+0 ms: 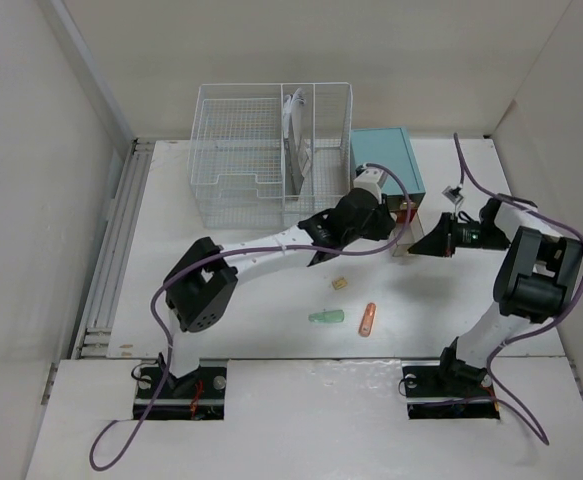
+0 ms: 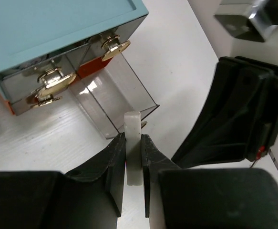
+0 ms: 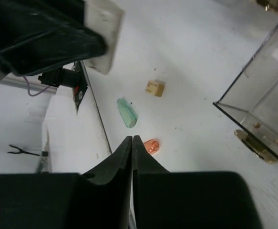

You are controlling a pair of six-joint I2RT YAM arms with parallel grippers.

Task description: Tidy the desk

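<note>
Over the open clear drawer [image 2: 119,90] of the teal cabinet [image 2: 57,28], your left jaws clamp a small white block [image 2: 132,143]; your right jaws are together, empty. The next move is probably to lower the block in and release it. The counter [image 1: 251,310] lies beneath both arms.

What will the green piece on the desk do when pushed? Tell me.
The green piece is small, so probably light. It lies flat on the white desk and looks blocky, so it would likely slide, not roll. Pushed off-centre, it may spin.
</note>
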